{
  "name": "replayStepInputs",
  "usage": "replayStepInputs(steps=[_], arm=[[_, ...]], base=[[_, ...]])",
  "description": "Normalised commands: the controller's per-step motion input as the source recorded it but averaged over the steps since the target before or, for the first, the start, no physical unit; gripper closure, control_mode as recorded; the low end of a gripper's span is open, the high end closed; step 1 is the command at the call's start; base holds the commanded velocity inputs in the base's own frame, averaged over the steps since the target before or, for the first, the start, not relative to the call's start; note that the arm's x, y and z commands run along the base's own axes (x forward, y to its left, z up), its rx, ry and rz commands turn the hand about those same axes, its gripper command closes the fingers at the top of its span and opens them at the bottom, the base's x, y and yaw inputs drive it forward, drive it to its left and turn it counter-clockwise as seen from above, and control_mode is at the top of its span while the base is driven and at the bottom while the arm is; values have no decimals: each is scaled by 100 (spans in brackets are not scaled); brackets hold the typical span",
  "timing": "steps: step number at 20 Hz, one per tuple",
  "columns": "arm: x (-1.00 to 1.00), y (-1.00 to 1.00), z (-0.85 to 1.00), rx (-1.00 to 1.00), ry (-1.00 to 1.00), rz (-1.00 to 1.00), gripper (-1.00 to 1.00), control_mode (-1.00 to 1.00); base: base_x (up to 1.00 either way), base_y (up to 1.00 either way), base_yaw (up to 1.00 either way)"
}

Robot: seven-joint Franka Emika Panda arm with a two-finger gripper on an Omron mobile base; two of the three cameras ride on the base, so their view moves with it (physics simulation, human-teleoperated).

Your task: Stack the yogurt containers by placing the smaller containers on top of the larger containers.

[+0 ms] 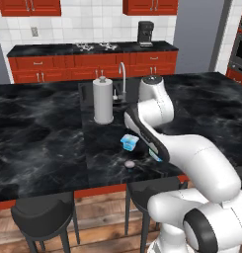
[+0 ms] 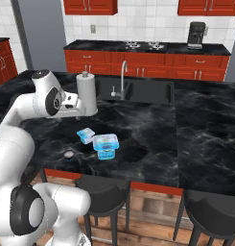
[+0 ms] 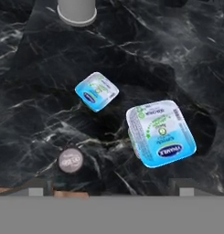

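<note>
- Hovering wide-jawed, the gripper [image 3: 111,189] is looking down on the cup [image 3: 97,91].
- Centring over the cup, clear of the tub [image 3: 161,133], is looking wise.

On the black marble counter [image 3: 35,91], small yogurt cup [image 3: 96,91], larger tub [image 3: 161,133] and grey disc [image 3: 70,160] sit apart.

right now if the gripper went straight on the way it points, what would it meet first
Most likely bare black counter between the small yogurt cup and the larger tub; the tub lies nearest that line, though depth is unclear.
</note>
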Motion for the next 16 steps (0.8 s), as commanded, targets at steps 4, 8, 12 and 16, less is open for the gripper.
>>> replayStepInputs(steps=[4, 8, 12, 16], arm=[[25, 13, -27, -8, 2, 0, -100, -100], [23, 8, -28, -9, 4, 0, -100, -100], [24, 1, -29, -10, 8, 0, -100, -100], [25, 2, -29, -7, 6, 0, -100, -100]], base=[[0, 0, 0], [0, 0, 0], [0, 0, 0], [0, 0, 0]])
